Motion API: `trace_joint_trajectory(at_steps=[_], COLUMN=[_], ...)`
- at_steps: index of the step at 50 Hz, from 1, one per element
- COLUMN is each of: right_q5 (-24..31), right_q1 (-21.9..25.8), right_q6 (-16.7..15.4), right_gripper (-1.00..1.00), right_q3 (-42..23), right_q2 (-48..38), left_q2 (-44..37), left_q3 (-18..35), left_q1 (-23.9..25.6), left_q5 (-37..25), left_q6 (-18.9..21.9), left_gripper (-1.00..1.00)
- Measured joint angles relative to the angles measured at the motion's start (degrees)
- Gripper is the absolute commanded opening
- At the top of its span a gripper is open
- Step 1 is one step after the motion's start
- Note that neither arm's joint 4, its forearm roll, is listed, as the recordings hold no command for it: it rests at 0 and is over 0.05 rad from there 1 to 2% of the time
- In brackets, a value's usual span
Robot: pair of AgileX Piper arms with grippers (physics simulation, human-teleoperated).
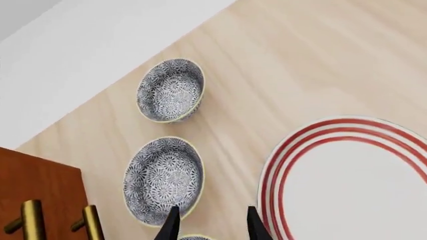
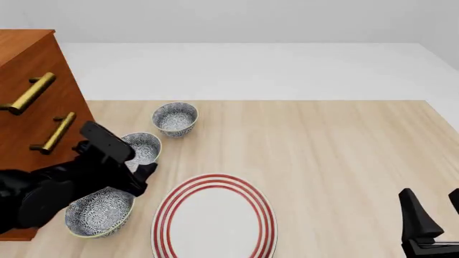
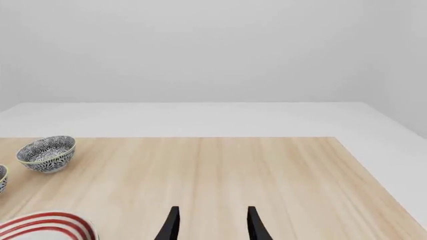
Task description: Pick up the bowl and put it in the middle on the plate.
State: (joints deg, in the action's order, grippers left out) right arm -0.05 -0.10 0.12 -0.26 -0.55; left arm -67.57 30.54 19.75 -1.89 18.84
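Three look-alike blue-and-white bowls stand in a row left of the plate (image 2: 214, 219): a far bowl (image 2: 175, 118), a middle bowl (image 2: 143, 147) and a near bowl (image 2: 99, 213). Nothing shows which one the task means. My left gripper (image 2: 143, 174) hovers open and empty between the middle and near bowls, close to the plate's left rim. In the left wrist view its fingertips (image 1: 172, 222) frame bare wood between the middle bowl (image 1: 163, 180) and the plate (image 1: 347, 180), with the far bowl (image 1: 170, 90) beyond. My right gripper (image 2: 434, 207) stands open at the near right.
A wooden drawer cabinet (image 2: 29, 107) with brass handles stands at the table's left, right beside the bowls and my left arm. The right wrist view shows my open gripper (image 3: 212, 222), the far bowl (image 3: 47, 152) and the plate's edge (image 3: 43, 225).
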Motion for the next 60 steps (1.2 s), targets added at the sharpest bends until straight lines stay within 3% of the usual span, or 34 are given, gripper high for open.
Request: trace_joint_trajectory(at_steps=[41,60], right_q5=[0.01,0.04], right_q1=[-0.02,-0.01], right_q6=[-0.01,-0.18], right_gripper=[1.0,1.0], right_q3=[-0.03,-0.06], right_q2=[0.01,0.21], left_q2=[-12.13,-17.1], left_q3=[2.73,5.84], left_q1=[-2.76,-4.03], left_q5=[4.4,5.17], left_q6=[6.75,11.88], left_gripper=[1.0,1.0])
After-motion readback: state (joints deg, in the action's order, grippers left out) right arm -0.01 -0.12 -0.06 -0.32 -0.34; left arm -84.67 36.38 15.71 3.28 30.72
